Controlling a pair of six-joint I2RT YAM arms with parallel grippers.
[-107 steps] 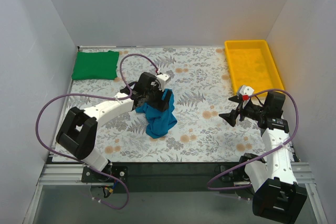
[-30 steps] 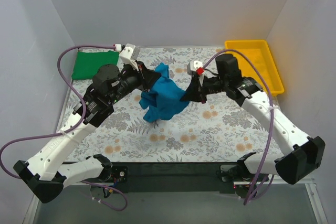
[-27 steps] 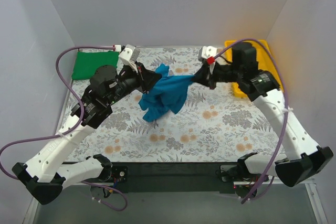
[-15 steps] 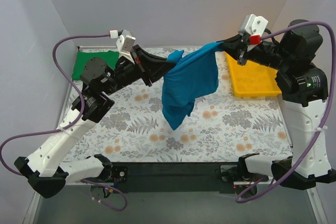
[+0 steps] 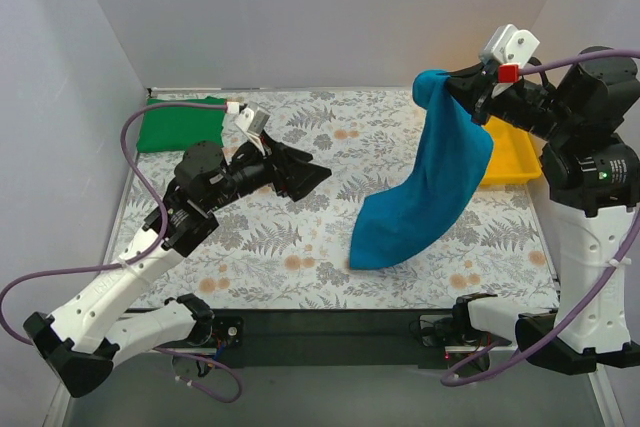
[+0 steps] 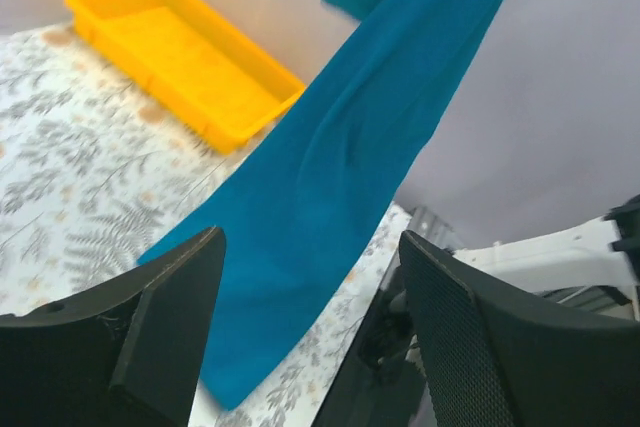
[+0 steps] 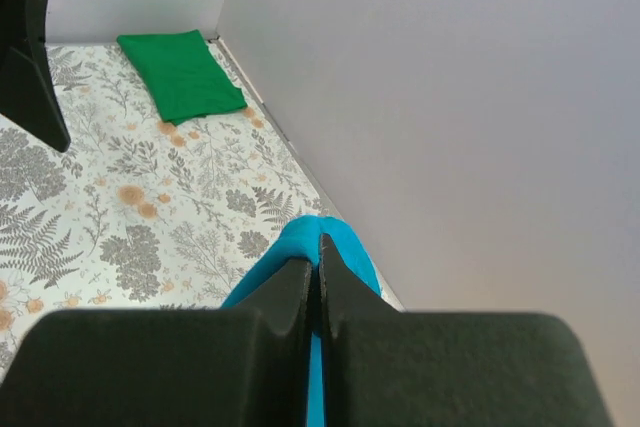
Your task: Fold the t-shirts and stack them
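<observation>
Our left jaws have let go and stand spread, empty; only our right jaws pinch the soft teal-blue cotton t-shirt (image 5: 425,192), now dangling near the patterned surface's (image 5: 300,247) right edge. The folded bright green t-shirt (image 5: 180,124) waits at the far-left corner, so we judge spreading must restart.

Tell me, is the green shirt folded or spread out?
Folded: the bright green cotton t-shirt lies as a neat, flat rectangle.

teal-blue t-shirt (image 5: 425,182) hanging from the raised right gripper (image 5: 452,89)
its lower end droops over the floral table (image 5: 300,247); the left gripper (image 5: 312,169) is apart from it, empty; the folded green t-shirt (image 5: 180,125) lies in the far-left corner.
</observation>
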